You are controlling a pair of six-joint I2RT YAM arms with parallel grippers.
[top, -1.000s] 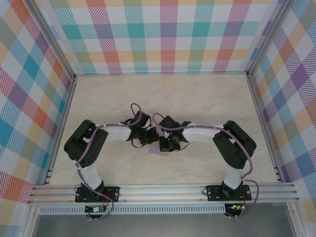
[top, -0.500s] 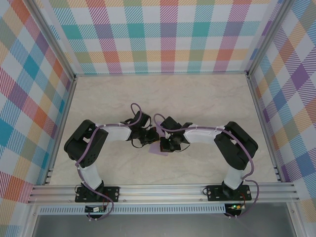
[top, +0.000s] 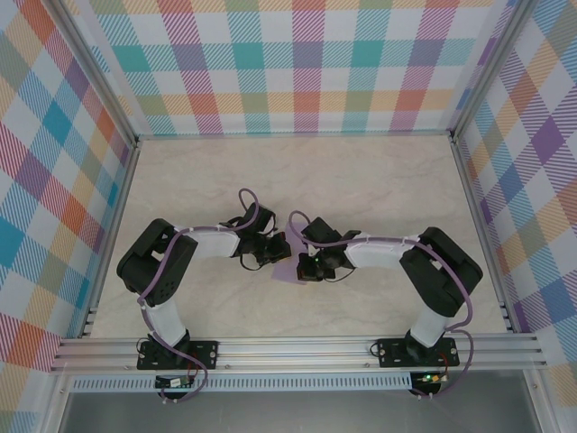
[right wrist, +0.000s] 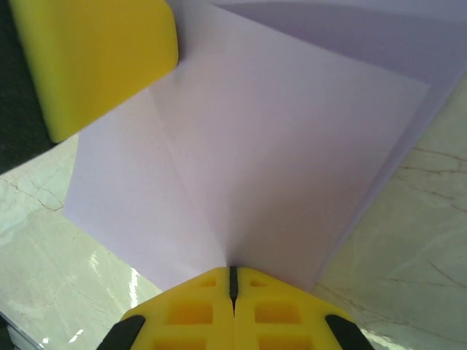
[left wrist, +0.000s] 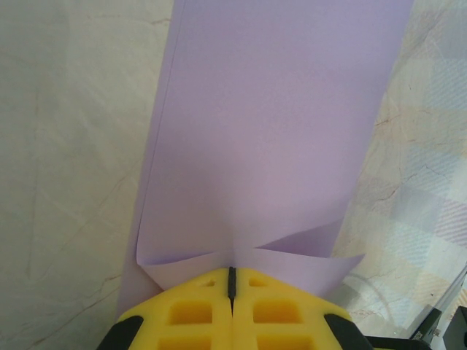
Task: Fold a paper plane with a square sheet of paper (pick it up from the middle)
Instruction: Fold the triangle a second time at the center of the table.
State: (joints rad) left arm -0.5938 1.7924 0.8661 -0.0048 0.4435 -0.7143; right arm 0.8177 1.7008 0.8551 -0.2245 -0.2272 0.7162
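at the middle of the surface (top: 361, 180): square sheet of paper (top: 287, 274), purple, bent over, gripped from two sides.
left pincer (left wrist: 232, 281): shut tight, pinching one edge of the sheet.
right pincer (right wrist: 233, 281): shut tight, pinching another edge, close by the left one.

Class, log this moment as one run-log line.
left end effector: shut on square sheet of paper | right end effector: shut on same sheet | sheet: creased, over table | fold: unfinished
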